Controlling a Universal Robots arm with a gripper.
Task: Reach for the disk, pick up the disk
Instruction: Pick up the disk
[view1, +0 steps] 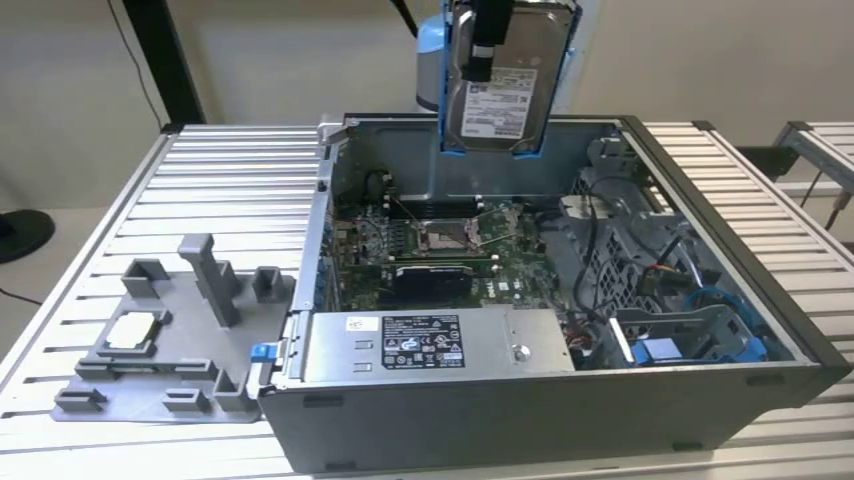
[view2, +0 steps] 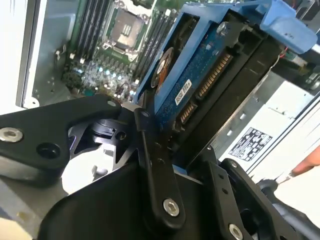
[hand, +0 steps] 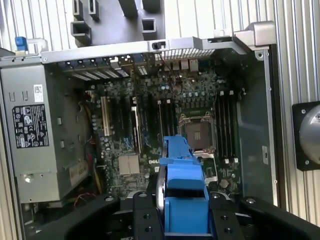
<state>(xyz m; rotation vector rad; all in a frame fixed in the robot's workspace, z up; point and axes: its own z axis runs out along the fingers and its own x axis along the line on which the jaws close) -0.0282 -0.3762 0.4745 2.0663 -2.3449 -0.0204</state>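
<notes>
Tabletop: slatted white metal surface carrying everything in the exterior view.
Grey fixture: flat plastic holder with upright posts, lying on the tabletop at the exterior view's left, just beside the computer case.
Small chip: square silver piece resting in the grey fixture.
Computer case: open grey tower lying on its side in the middle of the tabletop, its inside facing up.
Power supply: grey box with a black-and-white label, set along the case's near wall in the exterior view.
Motherboard: green board on the case floor, with a bare processor socket at its centre.
Disk: silver hard drive with a white label in a blue bracket, held upright in the air above the far wall of the case, clear of everything below; in the first wrist view it hangs over the motherboard.
Gripper: black fingers closed on the disk's blue bracket from both sides.
Blue tray: plastic drive bay inside the case at the exterior view's right.
</notes>
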